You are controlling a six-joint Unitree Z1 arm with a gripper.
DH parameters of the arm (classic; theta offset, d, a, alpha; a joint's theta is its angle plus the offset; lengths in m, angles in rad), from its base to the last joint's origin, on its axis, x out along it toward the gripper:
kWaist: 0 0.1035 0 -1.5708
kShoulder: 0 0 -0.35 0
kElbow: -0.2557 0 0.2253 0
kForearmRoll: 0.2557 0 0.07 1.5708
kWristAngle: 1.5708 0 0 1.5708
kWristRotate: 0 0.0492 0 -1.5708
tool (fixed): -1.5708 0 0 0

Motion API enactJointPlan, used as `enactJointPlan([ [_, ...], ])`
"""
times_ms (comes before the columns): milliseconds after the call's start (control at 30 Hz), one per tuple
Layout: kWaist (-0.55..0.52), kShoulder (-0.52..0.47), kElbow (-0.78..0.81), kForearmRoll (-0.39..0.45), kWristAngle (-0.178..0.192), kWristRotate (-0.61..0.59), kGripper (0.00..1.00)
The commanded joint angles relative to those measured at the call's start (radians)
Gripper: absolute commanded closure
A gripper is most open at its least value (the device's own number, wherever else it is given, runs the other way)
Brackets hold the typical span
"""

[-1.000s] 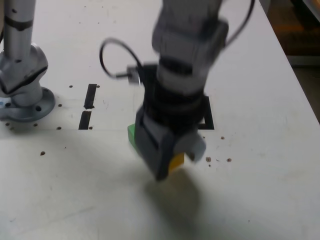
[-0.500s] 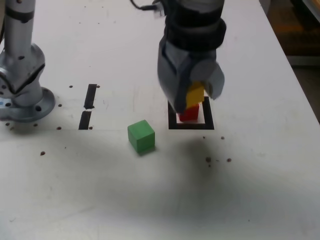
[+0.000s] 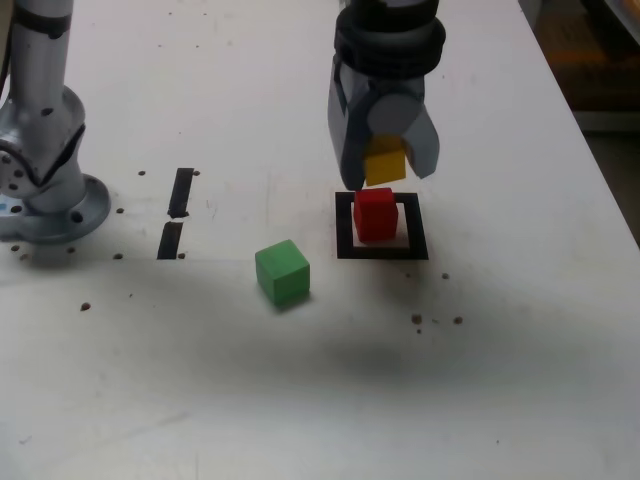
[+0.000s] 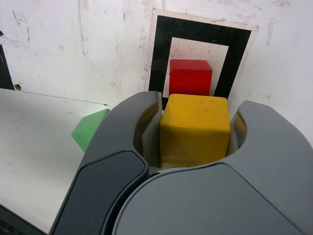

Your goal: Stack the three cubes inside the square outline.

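The pincer [image 3: 388,172] grasps the yellow cube [image 4: 194,131]; from it, the red cube [image 3: 376,214], the likely stacking target, lies below in the exterior view, slightly left.

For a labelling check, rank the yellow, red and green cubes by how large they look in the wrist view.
1. Yellow cube, clearly largest
2. Red cube and green cube: unsure, as the gripper partly hides the green
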Motion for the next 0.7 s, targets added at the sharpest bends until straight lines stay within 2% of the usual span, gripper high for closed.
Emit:
enactJointPlan([
  [0,0.003,0.013,0.002,0.001,-0.009,0.013,0.93],
  [400,0.019,0.106,0.008,-0.005,-0.059,0.059,0.93],
  [667,0.027,0.106,0.015,-0.015,-0.05,0.059,0.92],
])
